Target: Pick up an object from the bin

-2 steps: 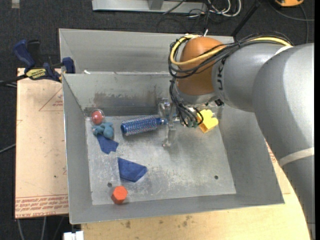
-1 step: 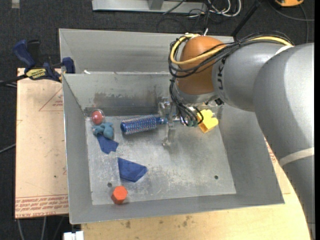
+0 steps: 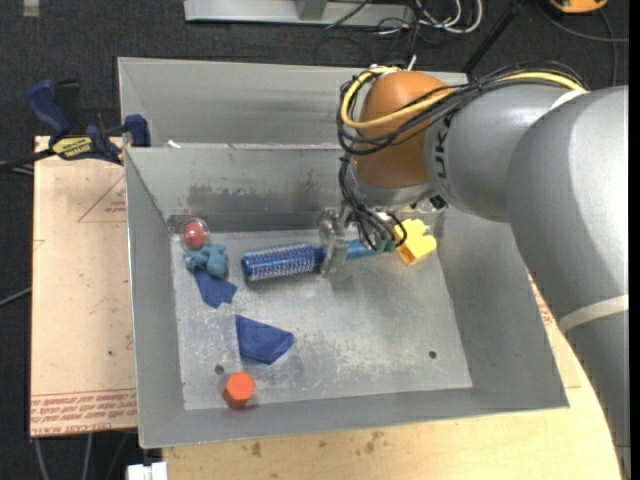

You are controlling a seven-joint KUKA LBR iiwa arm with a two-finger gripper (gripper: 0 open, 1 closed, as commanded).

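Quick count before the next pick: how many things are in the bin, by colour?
Blue: 4 (ridged roller, teal lump, flat scrap, wedge)
Red: 2 (ball, red block)
Yellow: 1 (yellow block)
Total: 7

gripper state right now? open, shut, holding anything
Gripper: cannot be told whether open or shut; it sits at the right end of the blue ridged cylinder near the back wall of the bin.
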